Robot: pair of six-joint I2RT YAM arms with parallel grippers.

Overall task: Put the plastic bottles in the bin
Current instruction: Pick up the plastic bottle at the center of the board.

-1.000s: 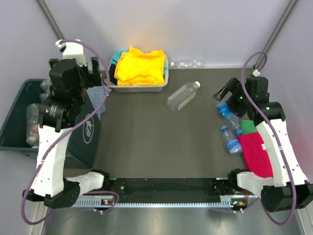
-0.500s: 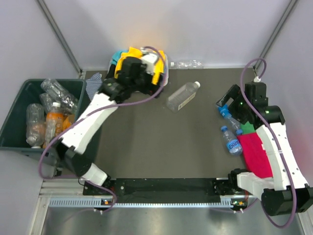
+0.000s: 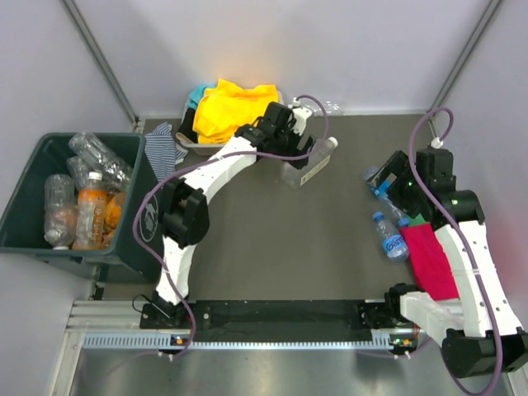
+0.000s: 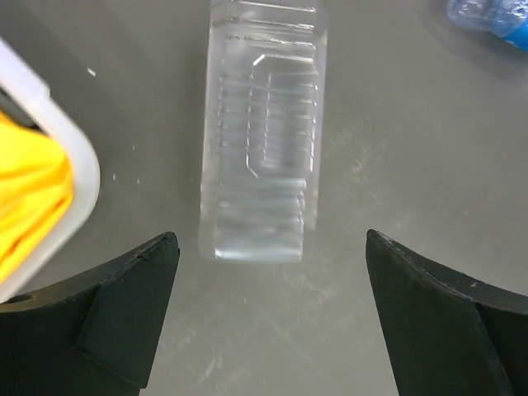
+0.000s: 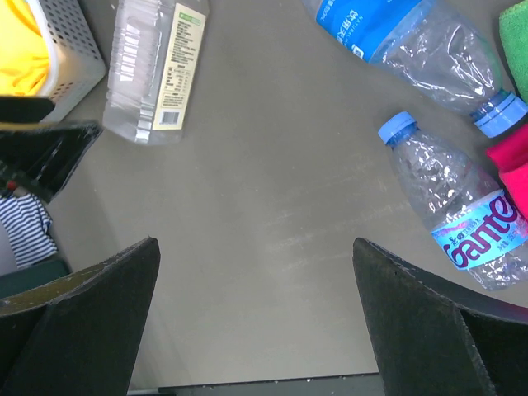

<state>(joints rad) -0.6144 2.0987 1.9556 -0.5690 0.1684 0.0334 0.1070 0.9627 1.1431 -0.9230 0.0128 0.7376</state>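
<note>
On the left, the bin (image 3: 144,219) holds a heap of bottles (image 3: 87,210). Moving right past the tray (image 4: 74,165) of yellow cloth, the left end effector (image 4: 271,241) hovers, spread wide and empty, over the clear bottle (image 4: 264,124). That bottle lies flat on the surface (image 3: 247,247), long axis running near-left to far-right, white cap toward the far right. It looks light, thin-walled and slick, likely to dent, so across the ribbed mid-body is the place to take it. Further right, the right end effector (image 5: 254,243) hangs open, holding nothing, above two blue-labelled bottles (image 5: 450,219) lying beside the red cloth (image 3: 433,260).
</note>
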